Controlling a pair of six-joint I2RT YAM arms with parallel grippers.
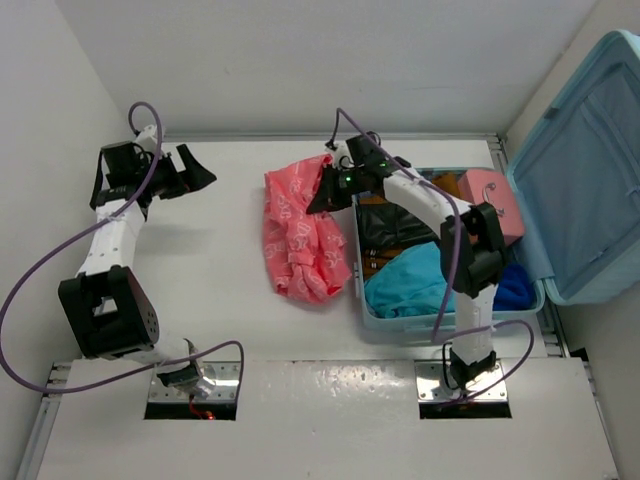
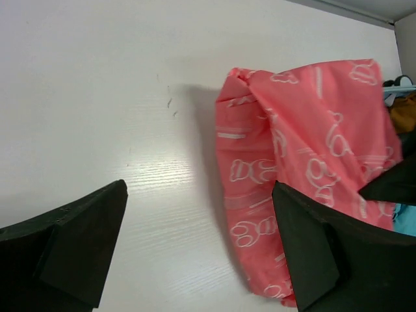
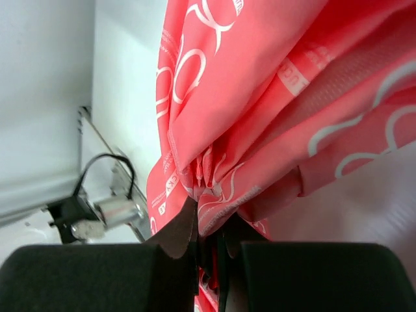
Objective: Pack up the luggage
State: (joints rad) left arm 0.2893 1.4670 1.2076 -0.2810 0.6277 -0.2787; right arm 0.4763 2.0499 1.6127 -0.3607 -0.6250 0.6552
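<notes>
Luggage (image 1: pixel 585 180) open, far right of table (image 1: pixel 220 300)

- Suitcase (image 1: pixel 385 322): on the tabletop (image 1: pixel 220 290), at its right side; lid (image 1: pixel 585 170) swung open to the right.
- Folded clothes (image 1: pixel 410 280): in the suitcase, toward its near end.
- Small case (image 1: pixel 488 190): in the suitcase, far right corner.
- Garment (image 1: pixel 300 235): held up over the tabletop, just left of the suitcase.
- Jaws of the right arm (image 1: pixel 420 195): at the garment's far end, closed on a fold.
- Jaws of the left arm (image 1: pixel 115 235): spread wide, well left of the garment, above the tabletop.
</notes>
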